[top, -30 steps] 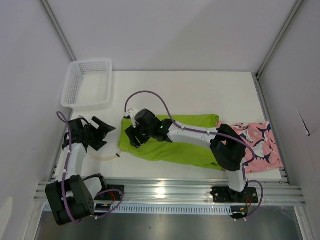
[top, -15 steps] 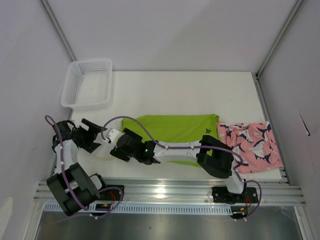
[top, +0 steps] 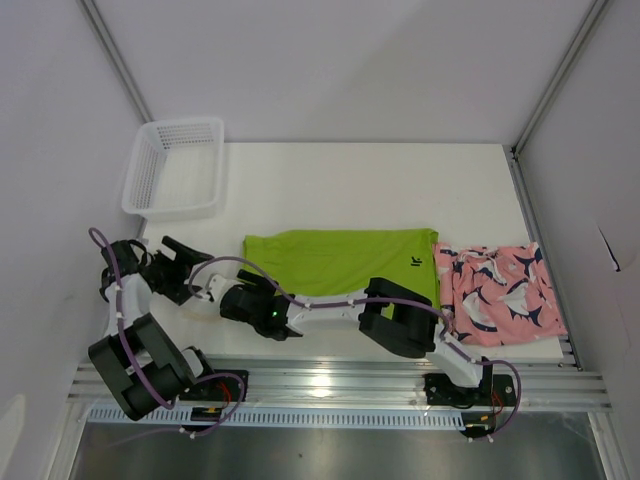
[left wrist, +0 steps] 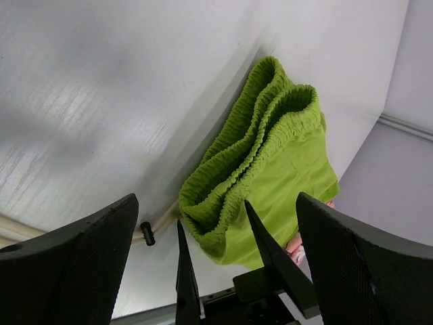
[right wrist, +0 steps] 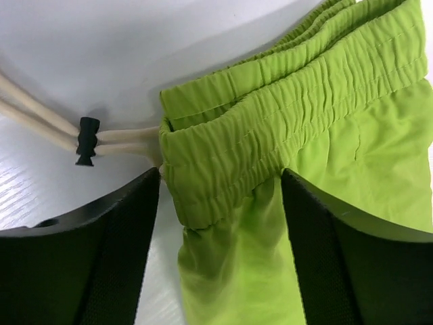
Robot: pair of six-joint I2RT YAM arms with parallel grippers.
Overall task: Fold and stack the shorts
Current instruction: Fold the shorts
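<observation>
The lime green shorts lie flat mid-table, waistband to the left. The pink fish-print shorts lie spread at the right, touching the green pair's right edge. My right gripper is low at the green waistband's near-left corner. In the right wrist view it is open, with the elastic waistband between its fingers, not pinched. My left gripper is open and empty, just left of the shorts. In the left wrist view it faces the bunched waistband.
A white mesh basket stands at the far left corner. Cream drawstrings with a black stopper trail left from the waistband. The right arm lies along the table's near edge. Walls close in on both sides.
My right gripper has swept from on top of the green shorts to their near-left waistband corner. The shorts now lie flat. My left gripper has drawn back to the left.
</observation>
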